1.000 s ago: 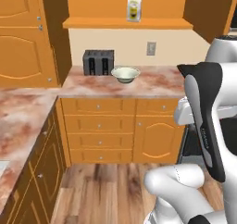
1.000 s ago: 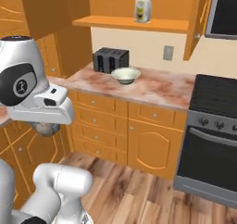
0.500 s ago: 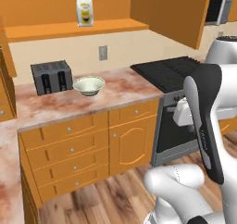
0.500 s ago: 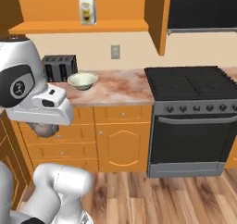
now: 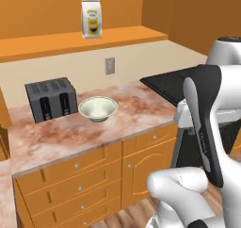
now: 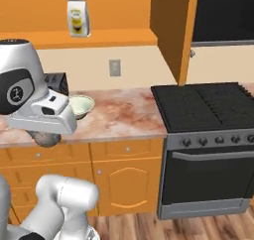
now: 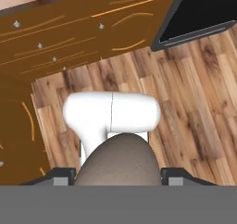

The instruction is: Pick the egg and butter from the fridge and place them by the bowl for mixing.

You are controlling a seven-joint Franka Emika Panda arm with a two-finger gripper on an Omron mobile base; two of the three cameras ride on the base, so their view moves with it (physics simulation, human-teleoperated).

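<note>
Gripper (image 7: 118, 179) is clamping the egg (image 7: 118, 160) over the floor, near the counter (image 5: 70, 135). Bowl (image 5: 98, 109) is sitting beside the toaster (image 5: 51, 99). Egg placement and butter are remaining: 0 of 2 delivered.

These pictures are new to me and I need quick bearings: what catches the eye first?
The white arm, with a brown-grey egg clamped in its gripper above the wooden floor. Then the pale bowl on the marbled counter beside the dark toaster, and the black stove to their right.
</note>
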